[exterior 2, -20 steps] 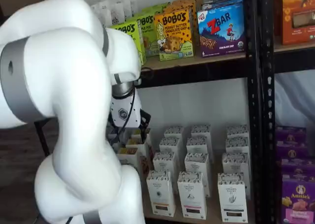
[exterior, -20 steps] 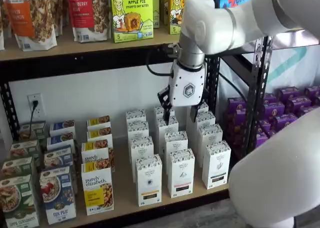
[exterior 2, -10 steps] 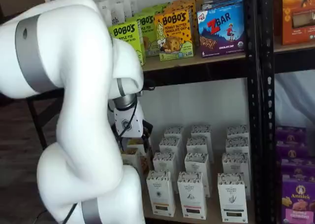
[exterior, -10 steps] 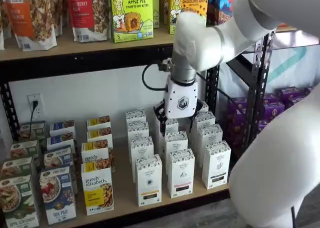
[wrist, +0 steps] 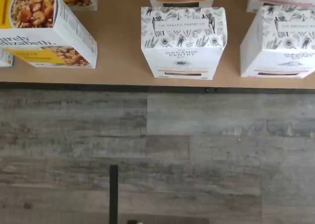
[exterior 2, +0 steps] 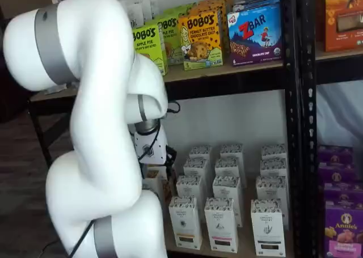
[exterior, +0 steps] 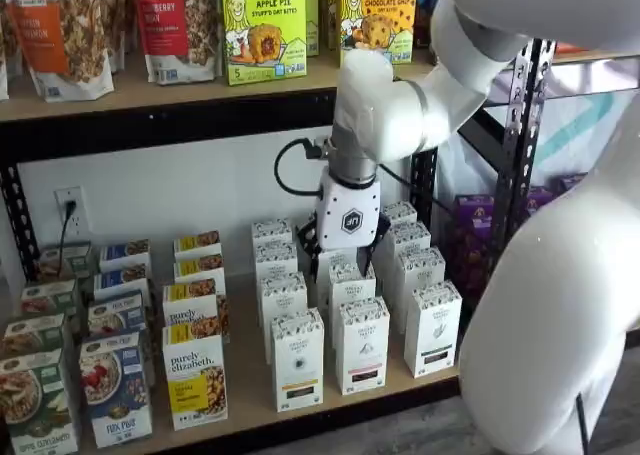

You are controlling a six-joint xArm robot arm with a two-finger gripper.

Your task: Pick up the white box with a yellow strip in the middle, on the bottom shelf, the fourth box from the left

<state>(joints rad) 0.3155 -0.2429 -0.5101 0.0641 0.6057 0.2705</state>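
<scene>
End effector of mine hangs with fingers spread wide, holding nothing, above and in front of the white box on the bottom shelf.

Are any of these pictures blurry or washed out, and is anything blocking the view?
Wrist view: sharp, evenly lit, the print on the white box legible, soft shadows on the bottom shelf. In a shelf view, the arm's near part is a pale, soft bulk filling the corner. In a shelf view, the arm hides much of the shelving, and the room behind it is dim.
</scene>
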